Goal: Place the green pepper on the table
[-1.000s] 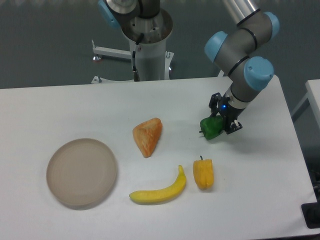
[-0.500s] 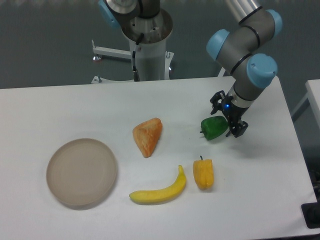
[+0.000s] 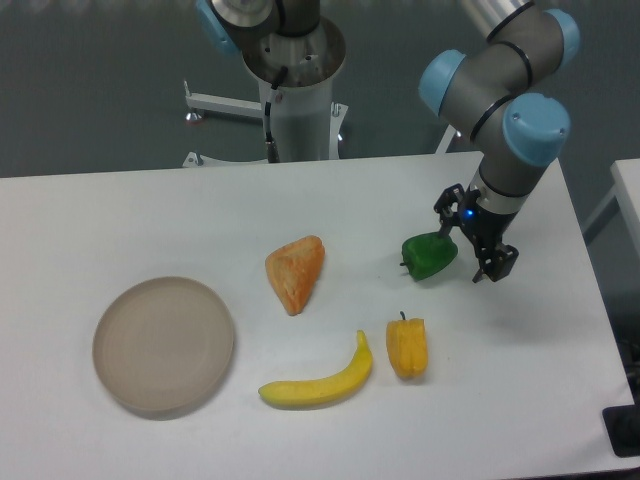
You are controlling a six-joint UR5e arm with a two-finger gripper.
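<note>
The green pepper (image 3: 429, 256) lies on the white table (image 3: 150, 215), right of centre, with its dark stem pointing left. My gripper (image 3: 474, 240) hangs just to the pepper's right and slightly above it. Its black fingers (image 3: 497, 265) are spread open and hold nothing. The pepper is free of the fingers.
An orange wedge-shaped food piece (image 3: 294, 273) sits left of the pepper. A yellow-orange pepper (image 3: 407, 347) and a banana (image 3: 318, 380) lie nearer the front. A round beige plate (image 3: 164, 345) is at the front left. The table's right edge runs close to the arm.
The gripper opened and let go of the green pepper, then drew away to the right and upward. The pepper stays where it was set down.
</note>
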